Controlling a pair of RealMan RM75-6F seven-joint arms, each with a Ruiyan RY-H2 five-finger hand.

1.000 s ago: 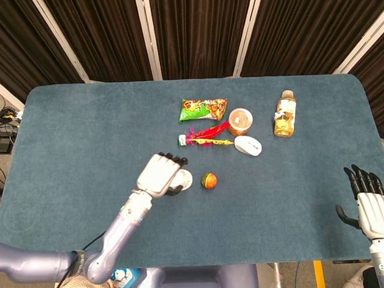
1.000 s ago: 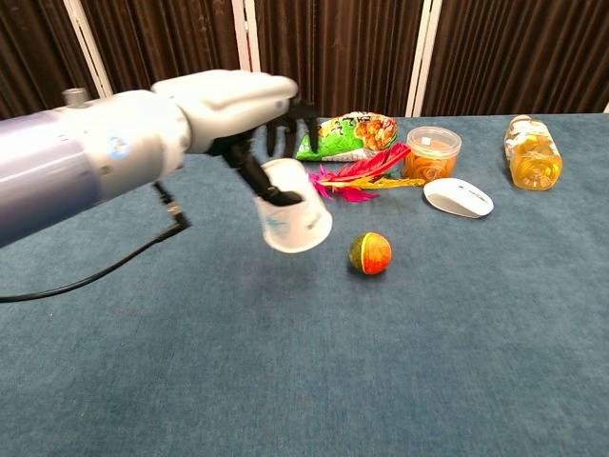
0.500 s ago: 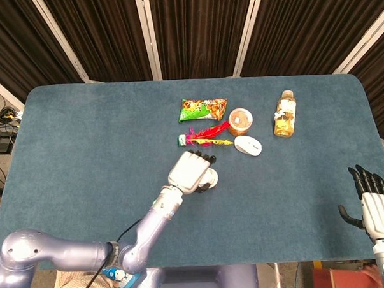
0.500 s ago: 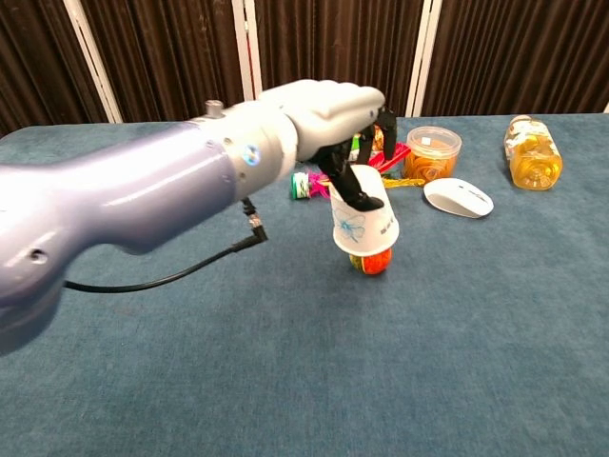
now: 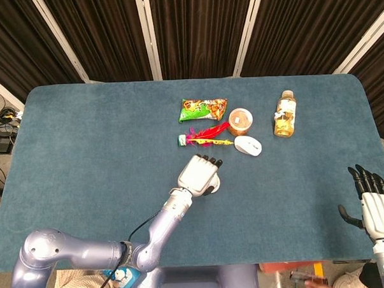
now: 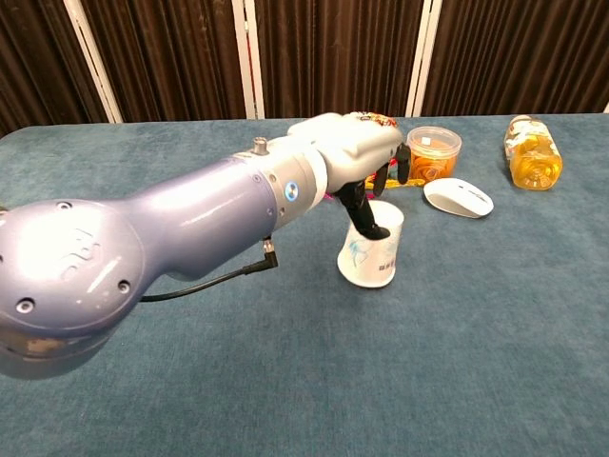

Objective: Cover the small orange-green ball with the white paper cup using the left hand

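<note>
White paper cup (image 6: 370, 250): sitting mouth-down on the counter, tilting slightly, its rim resting on the cloth; a faint blue print is showing on its side.
Left hand (image 6: 360, 143): reaching over the cup from the left, its dark fingers (image 6: 366, 211) wrapping the cup's upper part and gripping it.
Ball: lying under the cup.
Right hand (image 5: 372, 203): hovering at the near right edge of the counter, fingers spread and holding nothing.
Counter (image 5: 84, 155): teal cloth covering it.
Clear tub (image 6: 433, 152): standing far right of the cup, holding orange contents under a lid.
Bottle (image 6: 532, 150): lying further right, holding amber liquid.
White mouse (image 6: 459, 197): resting just near of the tub.
Snack bag (image 5: 203, 108): lying far of the feathered shuttlecock (image 5: 204, 137).
</note>
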